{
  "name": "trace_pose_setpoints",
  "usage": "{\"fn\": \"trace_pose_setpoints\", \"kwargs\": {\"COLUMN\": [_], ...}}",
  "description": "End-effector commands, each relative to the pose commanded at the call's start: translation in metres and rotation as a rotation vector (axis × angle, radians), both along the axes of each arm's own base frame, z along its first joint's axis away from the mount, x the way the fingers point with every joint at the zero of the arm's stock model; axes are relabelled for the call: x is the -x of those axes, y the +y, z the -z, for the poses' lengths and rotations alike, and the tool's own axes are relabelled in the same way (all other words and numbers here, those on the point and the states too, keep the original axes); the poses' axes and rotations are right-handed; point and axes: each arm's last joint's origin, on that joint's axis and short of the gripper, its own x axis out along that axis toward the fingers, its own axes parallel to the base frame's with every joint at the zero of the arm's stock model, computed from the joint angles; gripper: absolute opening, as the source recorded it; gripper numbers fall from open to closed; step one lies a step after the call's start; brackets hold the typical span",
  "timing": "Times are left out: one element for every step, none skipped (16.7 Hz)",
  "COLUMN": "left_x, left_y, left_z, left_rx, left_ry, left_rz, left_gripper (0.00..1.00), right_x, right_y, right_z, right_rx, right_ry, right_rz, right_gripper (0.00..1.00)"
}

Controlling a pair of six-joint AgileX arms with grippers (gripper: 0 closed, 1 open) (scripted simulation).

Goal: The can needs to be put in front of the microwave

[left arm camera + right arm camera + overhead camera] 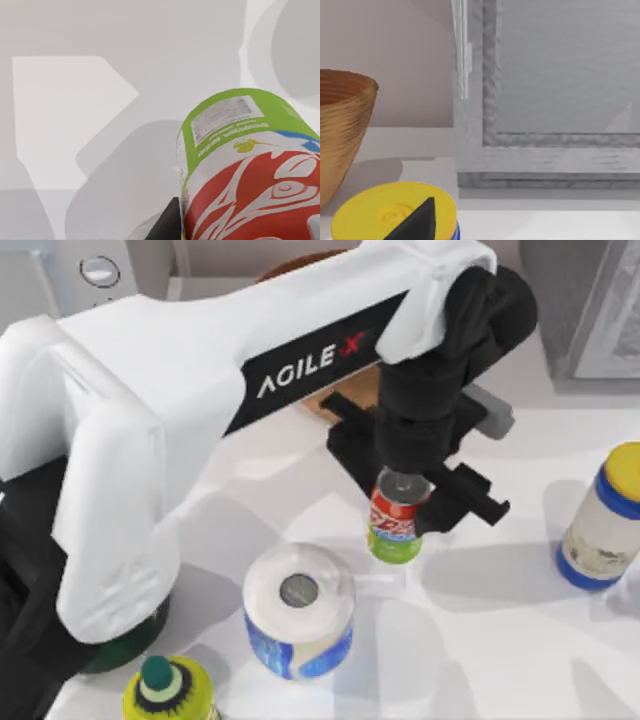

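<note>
Counter (480, 640): white surface carrying every item, crossed by soft grey shadows in the top view.
Left arm: white AgileX limb sweeping from 9 o'clock toward the middle of the top view, its dark wrist pointing down.
Microwave (85, 270): light grey, at 11 o'clock, one round silver knob visible beside the arm's shoulder.
Darker appliance (590, 310): grey box at 1 o'clock; the right wrist view faces its framed door window (560, 70).
Bowl (340, 135): ribbed wooden bowl beside that appliance in the right wrist view; in the top view its rim peeks out behind the left arm at 12 o'clock.
Roll (298, 610): white-and-blue cylinder standing at 6 o'clock, just beside the can.
Bottle (603, 520): white, blue-banded, yellow-capped, at 3 o'clock; its cap (395, 212) sits close under the right wrist camera.
Green-topped bottle (168, 690): yellow-green, at 7 o'clock by the frame edge.
Can (393, 520): red upper body, green lower band, silver top, near the centre, well apart from the microwave.
Left pincer (400, 502): closed around the can (250, 170), gripping near its top.
Right pincer: one dark fingertip (417, 222) shows over the yellow cap; spread cannot be told.
</note>
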Motion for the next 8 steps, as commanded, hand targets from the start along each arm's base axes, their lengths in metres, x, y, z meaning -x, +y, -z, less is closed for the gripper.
{"fn": "trace_pose_setpoints", "kwargs": {"left_x": [-0.005,-0.013,-0.024,-0.037,-0.052,-0.067,-0.084,-0.099], "left_y": [0.007,0.017,0.032,0.051,0.075,0.103,0.136,0.174], "left_z": [-0.004,-0.008,-0.013,-0.019,-0.023,-0.025,-0.026,-0.027], "left_rx": [0.002,0.005,0.009,0.012,0.013,0.012,0.01,0.008], "left_ry": [-0.002,-0.005,-0.009,-0.012,-0.014,-0.013,-0.012,-0.011], "left_rz": [-0.034,-0.084,-0.145,-0.212,-0.282,-0.354,-0.427,-0.499], "left_gripper": [0.0,0.0,0.0,0.0,0.0,0.0,0.0,0.0], "right_x": [0.0,0.0,0.0,0.0,0.0,0.0,0.0,0.0], "right_y": [0.0,0.0,0.0,0.0,0.0,0.0,0.0,0.0], "right_z": [0.0,0.0,0.0,0.0,0.0,0.0,0.0,0.0], "right_rx": [0.0,0.0,0.0,0.0,0.0,0.0,0.0,0.0], "right_ry": [0.0,0.0,0.0,0.0,0.0,0.0,0.0,0.0], "right_rz": [0.0,0.0,0.0,0.0,0.0,0.0,0.0,0.0], "right_gripper": [1.0,1.0,1.0,1.0,1.0,1.0,1.0,1.0]}}
